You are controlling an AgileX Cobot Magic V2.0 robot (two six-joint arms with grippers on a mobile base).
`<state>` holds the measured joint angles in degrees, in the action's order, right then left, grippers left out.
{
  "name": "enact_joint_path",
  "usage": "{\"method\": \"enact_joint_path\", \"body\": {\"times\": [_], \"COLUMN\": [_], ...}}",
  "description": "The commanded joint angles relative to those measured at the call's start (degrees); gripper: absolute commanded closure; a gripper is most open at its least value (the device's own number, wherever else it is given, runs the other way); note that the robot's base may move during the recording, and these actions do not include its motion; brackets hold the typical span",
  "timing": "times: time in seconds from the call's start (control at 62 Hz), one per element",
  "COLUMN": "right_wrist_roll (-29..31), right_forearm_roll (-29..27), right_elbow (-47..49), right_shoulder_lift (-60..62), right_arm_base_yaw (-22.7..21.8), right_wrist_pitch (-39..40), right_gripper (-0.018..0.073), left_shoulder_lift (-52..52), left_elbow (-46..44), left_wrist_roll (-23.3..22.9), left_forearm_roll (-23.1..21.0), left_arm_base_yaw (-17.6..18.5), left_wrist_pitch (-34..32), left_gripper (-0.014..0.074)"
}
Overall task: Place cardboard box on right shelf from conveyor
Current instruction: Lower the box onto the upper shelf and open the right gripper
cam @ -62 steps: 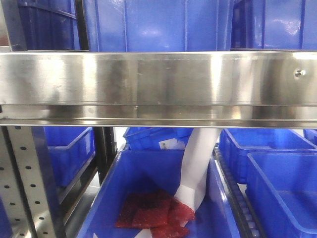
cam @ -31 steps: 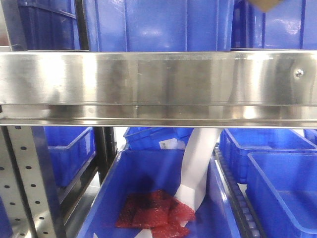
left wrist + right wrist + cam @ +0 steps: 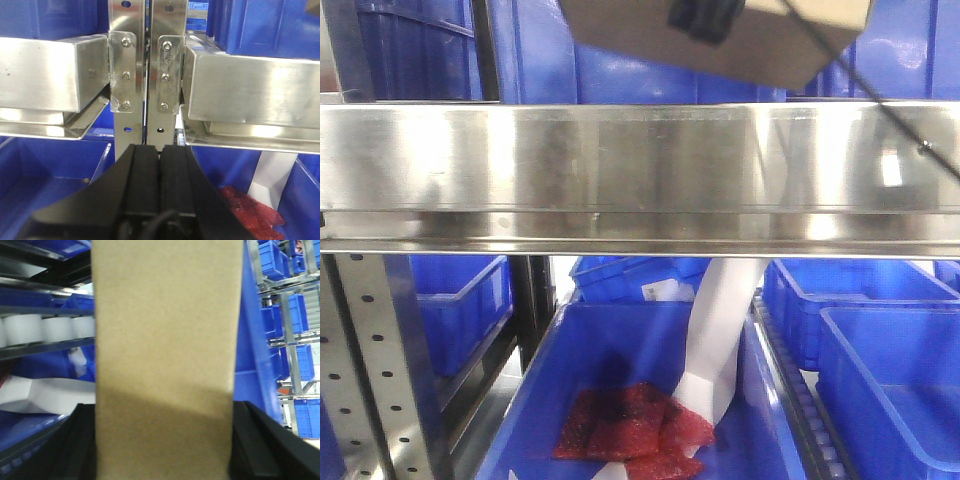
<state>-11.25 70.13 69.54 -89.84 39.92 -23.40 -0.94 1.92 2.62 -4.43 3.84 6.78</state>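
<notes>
The cardboard box (image 3: 770, 35), plain tan, hangs tilted at the top of the front view, above the front rail of the right shelf (image 3: 620, 170). A dark finger (image 3: 705, 18) of my right gripper shows against it, and a black cable trails down to the right. In the right wrist view the cardboard box (image 3: 165, 340) fills the middle, with my right gripper (image 3: 164, 412) shut on it, a black finger on each side. My left gripper (image 3: 160, 150) is shut with nothing in it, facing the steel uprights (image 3: 145, 75). The conveyor is out of view.
Blue bins (image 3: 650, 50) stand on the shelf behind the box. Below the rail is a blue bin (image 3: 570, 360) with red packets (image 3: 630, 425) and a white sheet (image 3: 720, 330). More blue bins (image 3: 880, 350) are at the right. A perforated upright (image 3: 370, 360) stands at the left.
The cardboard box has come into the front view from the upper right and moved left and down. Half a second ago only its corner showed; a second ago it was absent.
</notes>
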Motion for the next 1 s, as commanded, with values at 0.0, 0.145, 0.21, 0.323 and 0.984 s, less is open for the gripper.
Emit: {"method": "enact_joint_path", "body": {"times": [0.0, 0.145, 0.21, 0.323, 0.984], "right_wrist_roll": [0.61, 3.64, 5.54, 8.05, 8.18], "right_forearm_roll": [3.31, 3.31, 3.31, 3.31, 1.99], "right_elbow": [2.51, 2.51, 2.51, 2.45, 0.82], "right_shoulder_lift": [1.25, -0.04, -0.5, -1.23, -2.27], "right_arm_base_yaw": [0.03, 0.03, 0.03, 0.03, 0.3], "right_wrist_pitch": [0.06, -0.75, -0.86, -0.75, -0.6], "right_gripper": [0.0545, 0.0545, 0.0545, 0.0545, 0.0382], "left_shoulder_lift": [-0.31, -0.31, -0.31, -0.31, -0.31], "left_elbow": [0.35, 0.35, 0.35, 0.35, 0.35], "left_wrist_roll": [0.01, 0.01, 0.01, 0.01, 0.01], "left_forearm_roll": [-0.34, -0.34, -0.34, -0.34, -0.34], "left_arm_base_yaw": [0.31, 0.31, 0.31, 0.31, 0.31], "left_wrist_pitch": [-4.88, -4.88, -4.88, -4.88, -4.88], "left_gripper": [0.0713, 0.0713, 0.0712, 0.0712, 0.0713]}}
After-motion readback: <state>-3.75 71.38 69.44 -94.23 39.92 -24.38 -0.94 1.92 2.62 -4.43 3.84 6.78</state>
